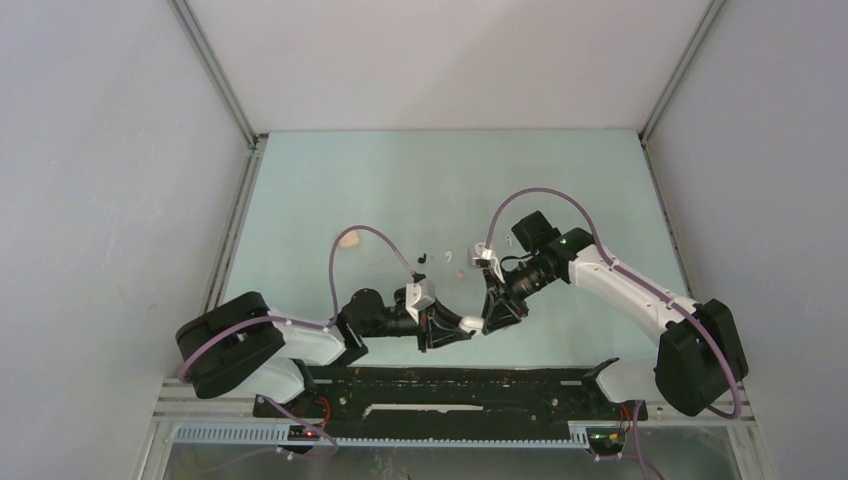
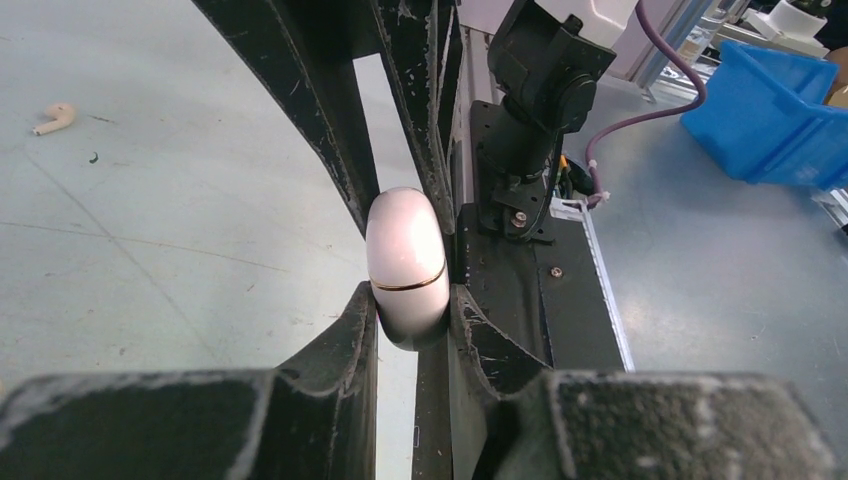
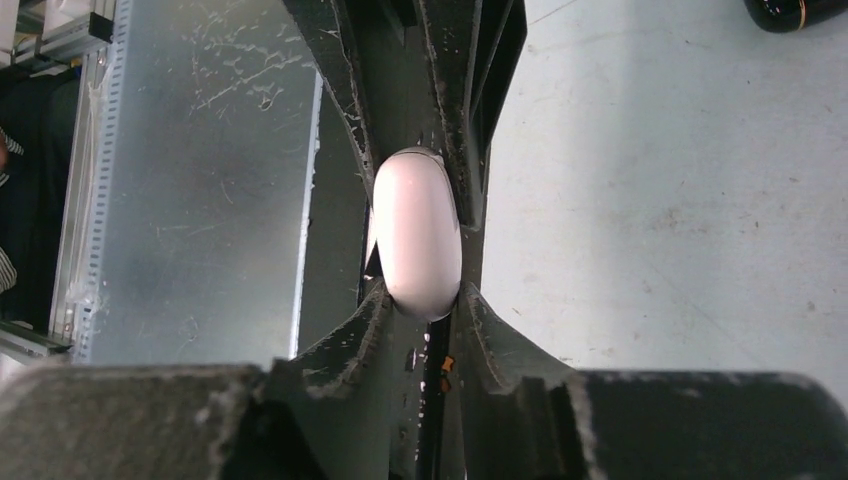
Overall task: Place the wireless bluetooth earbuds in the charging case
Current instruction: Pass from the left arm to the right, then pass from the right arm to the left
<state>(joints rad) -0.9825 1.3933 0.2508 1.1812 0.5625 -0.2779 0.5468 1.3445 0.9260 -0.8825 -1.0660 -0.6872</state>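
Left tool (image 2: 412,300) and right tool (image 3: 420,295) both clamp the shut case (image 2: 405,255) between them, while the earbuds (image 2: 52,117) lie loose on the counter (image 1: 400,180) beyond both tools, so opening it and every insertion remain.

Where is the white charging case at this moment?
In the top view, the white charging case is at the centre, near the front edge of the table, gripped by both the left claw and the right claw.

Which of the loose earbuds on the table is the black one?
The black earbud, leftmost of the little cluster. The white earbud and the beige earbud to its right are both pale.
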